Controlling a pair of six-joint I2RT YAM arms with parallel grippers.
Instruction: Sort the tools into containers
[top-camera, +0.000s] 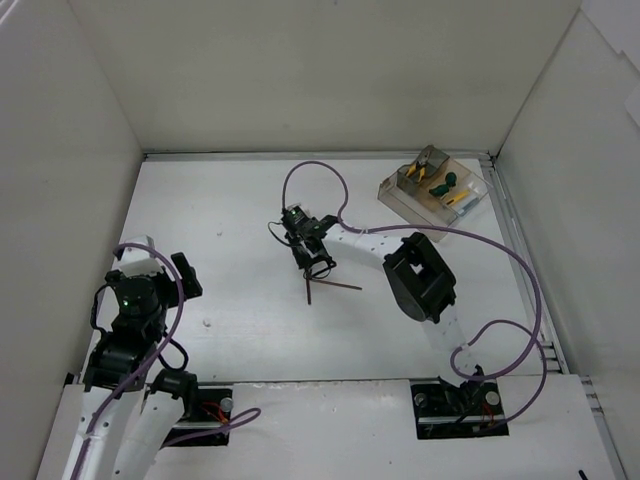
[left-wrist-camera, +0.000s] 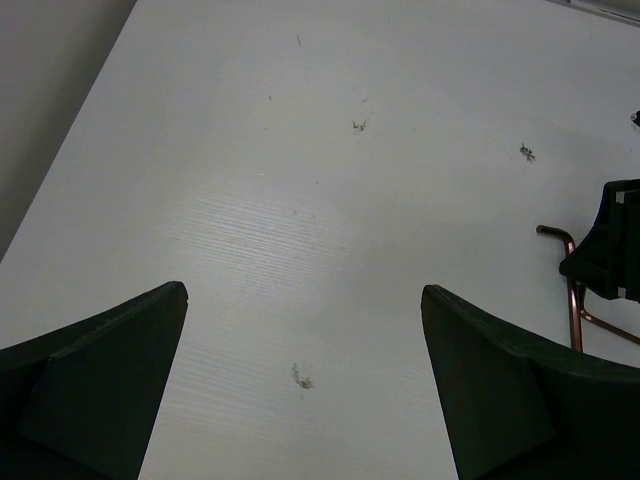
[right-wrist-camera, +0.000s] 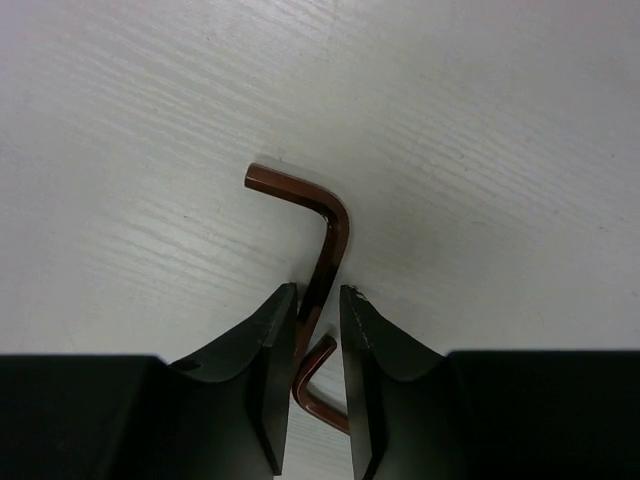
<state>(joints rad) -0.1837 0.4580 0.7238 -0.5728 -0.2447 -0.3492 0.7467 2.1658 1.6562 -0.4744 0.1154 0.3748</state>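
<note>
Two thin dark-brown L-shaped hex keys lie crossed on the white table. In the right wrist view the longer hex key (right-wrist-camera: 330, 235) and the second hex key (right-wrist-camera: 318, 385) both pass between the jaws. My right gripper (right-wrist-camera: 318, 300) is down at the table and closed narrowly on them; it also shows in the top view (top-camera: 318, 265), with the hex keys (top-camera: 310, 290) sticking out below it. The clear compartment box (top-camera: 470, 205) stands at the back right and holds yellow-handled pliers (top-camera: 415, 172) and a green-handled screwdriver (top-camera: 445, 183). My left gripper (left-wrist-camera: 303, 290) is open and empty over bare table.
White walls enclose the table on the left, back and right. The right arm's dark elbow housing (top-camera: 418, 275) and its purple cable (top-camera: 500, 250) hang between the hex keys and the box. The left arm (top-camera: 135, 300) sits at the near left.
</note>
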